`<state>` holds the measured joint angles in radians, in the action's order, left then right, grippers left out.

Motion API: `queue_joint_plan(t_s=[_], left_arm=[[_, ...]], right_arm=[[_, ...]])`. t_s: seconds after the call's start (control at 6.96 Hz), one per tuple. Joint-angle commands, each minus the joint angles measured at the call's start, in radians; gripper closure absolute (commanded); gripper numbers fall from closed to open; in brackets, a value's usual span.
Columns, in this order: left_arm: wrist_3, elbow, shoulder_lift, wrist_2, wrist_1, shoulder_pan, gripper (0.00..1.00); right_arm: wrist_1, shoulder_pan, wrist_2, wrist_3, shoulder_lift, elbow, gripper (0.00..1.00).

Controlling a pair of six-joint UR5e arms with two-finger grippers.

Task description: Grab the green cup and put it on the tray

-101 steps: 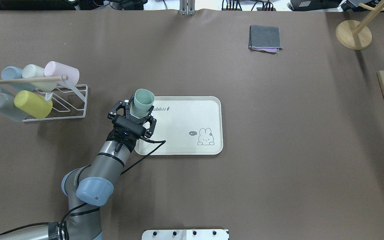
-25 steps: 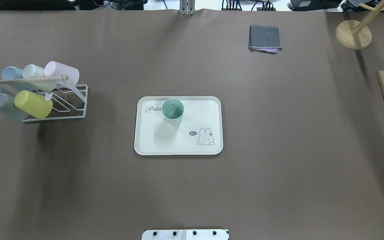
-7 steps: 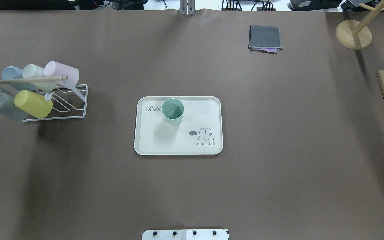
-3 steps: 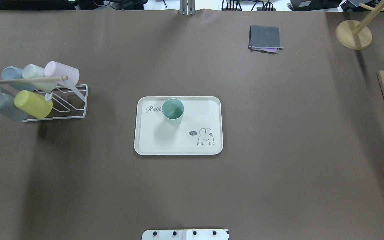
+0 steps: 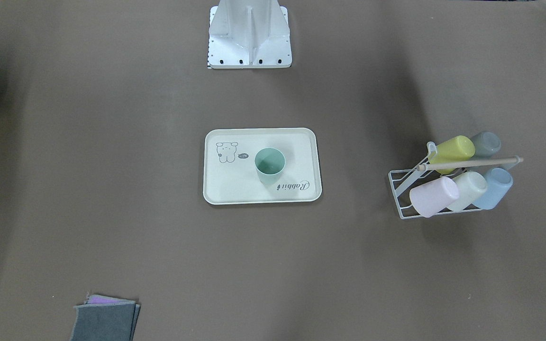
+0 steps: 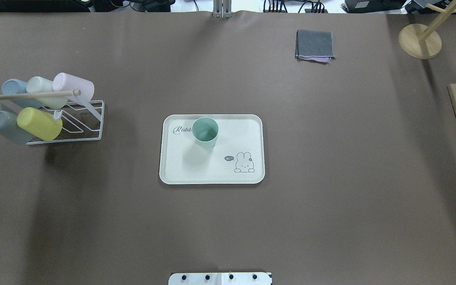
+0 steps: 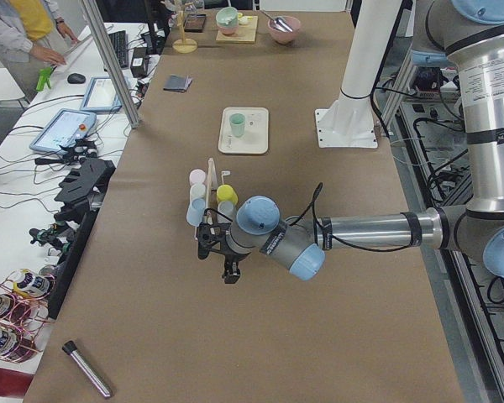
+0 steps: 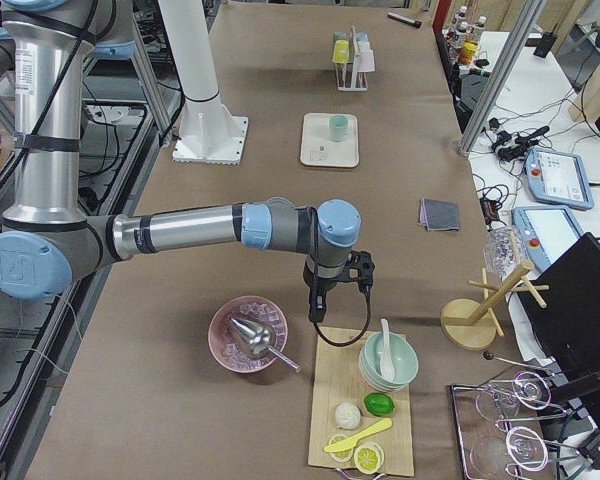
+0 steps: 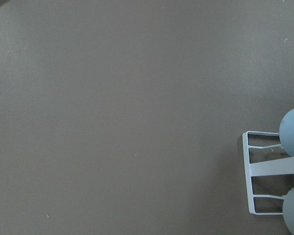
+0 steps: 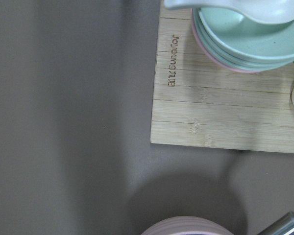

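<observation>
Green cup (image 6: 205, 132) stands upright, mouth up, on the tray (image 6: 196, 168). It sits in the tray's half farther from the robot, next to the "Rabbit" script, and hides the end of that word in the overhead view. Nothing grips or touches it. The tray lies flat mid-table (image 6: 331, 158).

Left arm (image 7: 370, 228) is the near one in the exterior left view. Its forearm runs roughly level out over the table and the wrist is bent so the left gripper (image 7: 223, 252) points down at the table surface. It hangs just beside the end of the cup rack (image 6: 34, 95), on the side away from the tray and well apart from the tray. The left wrist view looks straight down on bare brown table, with a corner of the rack's white wire and two blue-grey cup bottoms at the right edge. The left gripper's jaws are wide open.

Right arm (image 8: 180, 228) is the near one in the exterior right view. Its forearm is also roughly level and the wrist is turned down. The right gripper (image 8: 338, 285) hangs over the table near the pink bowl (image 8: 248, 335) and the wooden board (image 8: 335, 385), far from the tray. The right wrist view shows the board's edge, stacked bowls (image 10: 245, 39) with a white spoon, and the pink bowl's rim at the bottom. Jaw state: wide open too.
</observation>
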<state>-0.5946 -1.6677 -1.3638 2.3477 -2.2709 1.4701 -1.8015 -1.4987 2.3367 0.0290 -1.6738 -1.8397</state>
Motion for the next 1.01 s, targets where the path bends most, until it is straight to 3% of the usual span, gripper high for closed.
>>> queue_joint_plan(t_s=[0.0, 0.29, 0.86], left_arm=[[0.062, 0.128, -0.102, -0.005, 0.005, -0.001, 0.02], [0.104, 0.148, -0.107, -0.016, 0.020, -0.001, 0.02], [0.101, 0.094, -0.130, -0.013, 0.206, -0.002, 0.02]], right_arm=[[0.001, 0.000, -0.028, 0.000, 0.000, 0.000, 0.00], [0.001, 0.000, -0.030, 0.000, 0.002, 0.002, 0.00], [0.001, 0.000, -0.040, -0.001, 0.005, 0.002, 0.00]])
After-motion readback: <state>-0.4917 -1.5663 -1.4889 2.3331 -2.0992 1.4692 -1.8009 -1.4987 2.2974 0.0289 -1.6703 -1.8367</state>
